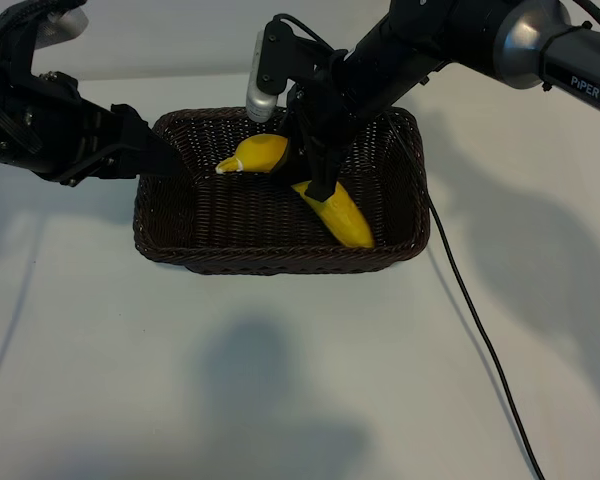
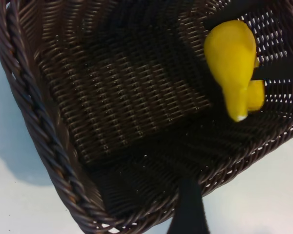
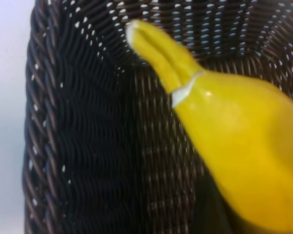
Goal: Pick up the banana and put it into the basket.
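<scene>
Starting at the left, the left gripper (image 1: 165, 158) sits at the basket's (image 1: 180, 250) left rim with its fingers spread wide and nothing in them, basically parked there. Moving right, the banana (image 1: 345, 215) is already inside the basket, curving from the back wall toward the front right corner, stem end (image 1: 223, 167) pointing left. The right gripper (image 1: 315, 170) reaches down from the upper right and straddles the banana's middle, fingers set about a banana's width apart; whether they're pinching it or have just let go is hard to call, since the wrist view only shows yellow skin up close. Looks like the release step. Doing it well probably means letting the fruit settle on the weave first, spreading the fingers fully, then lifting straight up so a fingertip doesn't catch the skin or snag the wicker wall.
</scene>
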`<act>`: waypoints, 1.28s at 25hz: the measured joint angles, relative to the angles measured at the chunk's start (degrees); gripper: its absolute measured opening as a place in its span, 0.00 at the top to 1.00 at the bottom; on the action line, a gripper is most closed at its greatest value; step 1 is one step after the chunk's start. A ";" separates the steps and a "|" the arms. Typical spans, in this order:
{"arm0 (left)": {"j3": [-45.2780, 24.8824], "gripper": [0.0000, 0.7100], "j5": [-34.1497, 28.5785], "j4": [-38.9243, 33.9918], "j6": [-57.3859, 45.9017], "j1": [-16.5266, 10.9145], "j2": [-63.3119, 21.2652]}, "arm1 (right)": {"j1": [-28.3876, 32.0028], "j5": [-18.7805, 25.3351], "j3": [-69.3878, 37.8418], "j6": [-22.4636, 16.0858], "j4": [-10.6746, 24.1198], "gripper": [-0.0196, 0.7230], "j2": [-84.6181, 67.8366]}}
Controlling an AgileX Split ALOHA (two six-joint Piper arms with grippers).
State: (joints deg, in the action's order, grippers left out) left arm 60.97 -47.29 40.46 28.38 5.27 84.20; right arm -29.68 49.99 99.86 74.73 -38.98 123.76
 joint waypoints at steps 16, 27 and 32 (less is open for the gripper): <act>0.00 0.18 0.36 0.00 0.11 0.00 0.00 | 0.00 3.88 6.76 -10.37 6.21 0.21 0.06; 0.00 0.18 0.66 0.00 0.22 0.00 0.00 | 0.00 3.94 6.76 -20.73 11.12 0.21 -0.18; 0.00 0.18 0.66 0.00 0.70 0.00 0.00 | 0.81 4.77 6.76 -24.57 15.12 0.21 -2.46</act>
State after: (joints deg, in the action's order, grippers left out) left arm 60.97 -46.64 40.46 29.08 5.27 84.20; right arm -28.87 54.76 106.62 50.16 -23.86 121.30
